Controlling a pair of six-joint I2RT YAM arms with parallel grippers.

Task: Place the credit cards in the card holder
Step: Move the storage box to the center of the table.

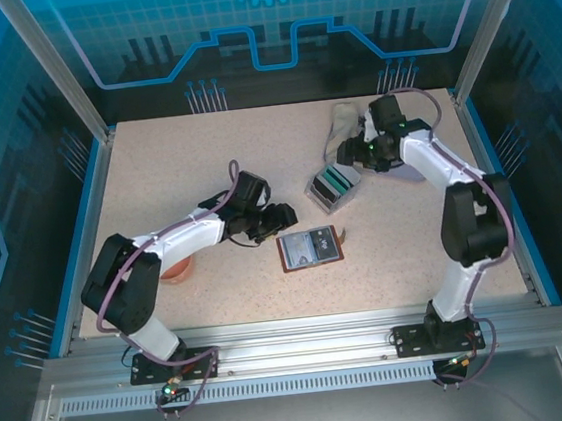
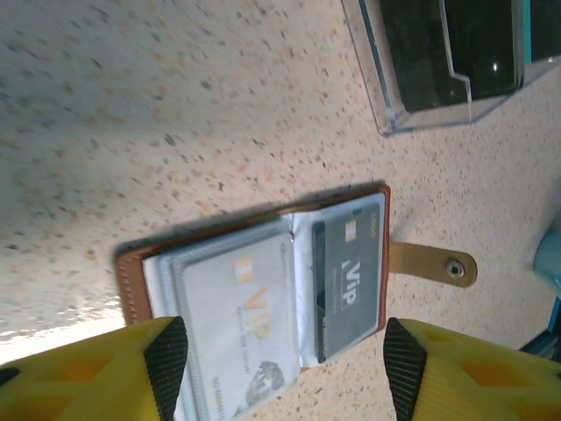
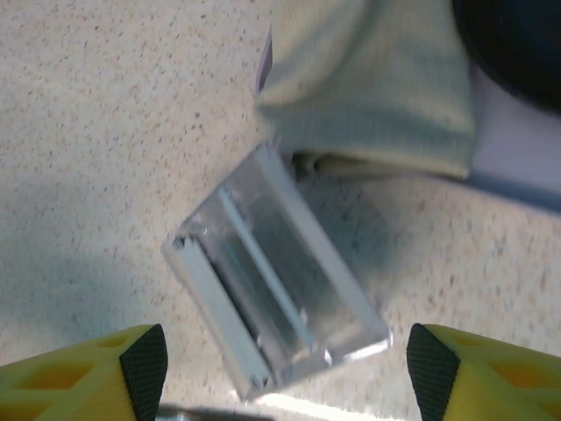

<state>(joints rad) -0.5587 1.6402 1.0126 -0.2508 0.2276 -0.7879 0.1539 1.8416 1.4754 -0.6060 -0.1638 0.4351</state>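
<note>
The card holder [image 2: 131, 285] lies open and flat on the speckled surface [image 2: 131, 105]. It is near the middle and a bit toward the front. It is brown on the outside. Its snap tab [image 2: 434, 263] sticks out to one side. Two credit cards [image 1: 310, 247] sit in its pockets. A pale grey card [image 2: 232, 320] is on one half and a dark teal-grey card [image 2: 346, 285] is on the other. Both say VIP.

The left end effector [image 2: 285, 373] hangs just over the card holder. Its two yellow fingers have black pads [image 2: 166, 360] and are spread wide apart. It holds nothing.

The right end effector [image 3: 287, 368] hangs over a clear tray [image 3: 280, 289], farther back on the right side. Its fingers are spread wide too, and it holds nothing. The tray sits at a slant on the surface, just beside a pale green cloth [image 3: 377, 79].

From the top camera, there are thin green stripes in the tray. They could be more cards, but they are too small to be sure.

A small round orange-brown thing [image 1: 178, 270] lies on the surface, partly under the left arm [image 1: 179, 239].
</note>
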